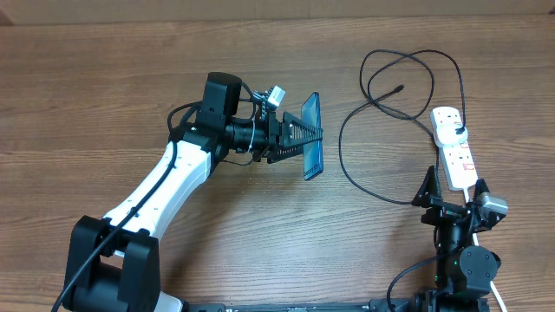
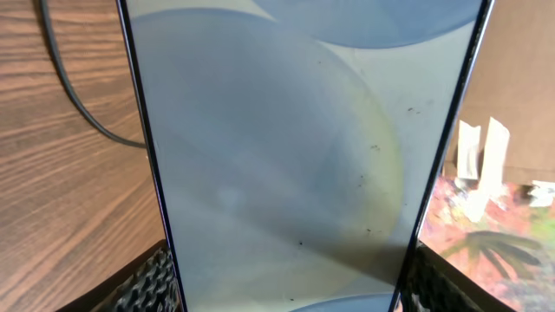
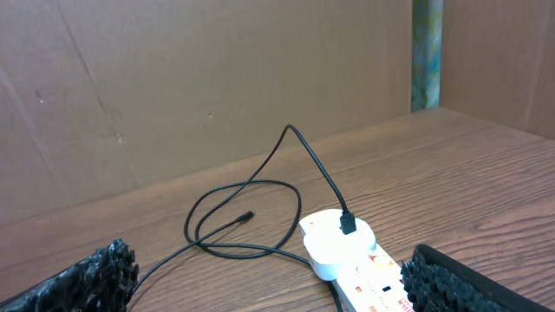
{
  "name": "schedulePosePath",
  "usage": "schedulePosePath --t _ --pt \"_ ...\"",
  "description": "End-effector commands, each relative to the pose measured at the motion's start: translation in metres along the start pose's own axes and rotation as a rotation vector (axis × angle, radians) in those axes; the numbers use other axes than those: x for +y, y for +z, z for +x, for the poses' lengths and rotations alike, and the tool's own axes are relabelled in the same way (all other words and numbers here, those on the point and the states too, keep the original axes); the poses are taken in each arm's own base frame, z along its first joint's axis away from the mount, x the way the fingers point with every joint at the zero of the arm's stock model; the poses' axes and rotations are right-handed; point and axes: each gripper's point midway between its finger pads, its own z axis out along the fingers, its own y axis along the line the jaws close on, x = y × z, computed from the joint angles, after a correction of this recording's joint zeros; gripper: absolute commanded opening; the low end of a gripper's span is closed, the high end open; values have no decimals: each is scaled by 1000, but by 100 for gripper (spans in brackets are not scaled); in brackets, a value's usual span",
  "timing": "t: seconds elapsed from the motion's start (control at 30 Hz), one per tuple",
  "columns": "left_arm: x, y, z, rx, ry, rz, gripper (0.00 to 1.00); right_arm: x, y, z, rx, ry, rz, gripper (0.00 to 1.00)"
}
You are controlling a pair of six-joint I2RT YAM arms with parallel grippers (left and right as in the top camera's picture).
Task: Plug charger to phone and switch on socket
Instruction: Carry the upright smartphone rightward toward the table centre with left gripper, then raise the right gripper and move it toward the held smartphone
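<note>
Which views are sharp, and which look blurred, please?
Overhead: evenly lit, sharp. Left wrist: the slim blue-screened phone fills the frame, dull sheen, background at right blurred. Right wrist: the white power strip and thin black cable are crisp.

The table (image 1: 104,87) is brown wood with darker, streaky grain. From above the phone (image 1: 311,136) shows a blue edge. Close up, its screen (image 2: 295,147) is pale grey-blue with large soft curved shapes, a yellowish tinge and small dark specks, framed by a dark rim. The cable (image 2: 66,80) is black. The power strip (image 1: 455,152) is white with small red switches. The left arm (image 1: 165,186) is white with black joints, and the left fingers (image 1: 293,132) are black with a lattice pattern. The right fingers (image 3: 95,269) are black and knobbly. The back wall (image 3: 217,78) is plain tan cardboard.
</note>
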Motion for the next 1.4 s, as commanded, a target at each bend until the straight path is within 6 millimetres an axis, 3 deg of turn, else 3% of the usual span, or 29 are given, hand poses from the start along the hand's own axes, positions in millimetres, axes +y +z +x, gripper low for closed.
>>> schedulePosePath --t 0.0,0.63,0.77,0.9,1.0,1.07,1.2,1.37 --pt "3 2 -4 -20 43 -23 29 0 0 3 0 -5 -1 100" --pt "4 2 -3 -17 0 -24 27 3 0 3 4 0 -20 100" --pt "5 2 -2 -12 -23 -24 27 34 -3 10 44 41 -199 100" --pt "3 2 2 6 -56 -12 27 81 -21 15 156 300 -474 100" --pt "-1 2 5 27 -83 7 27 113 -44 22 301 457 -676 100" --pt "-3 2 8 42 -87 21 27 138 -73 29 466 564 -854 100" --pt "-6 2 11 61 -115 37 27 151 -95 32 643 722 -938 100" --pt "-7 2 11 65 -154 39 27 149 -92 31 629 727 -919 100"
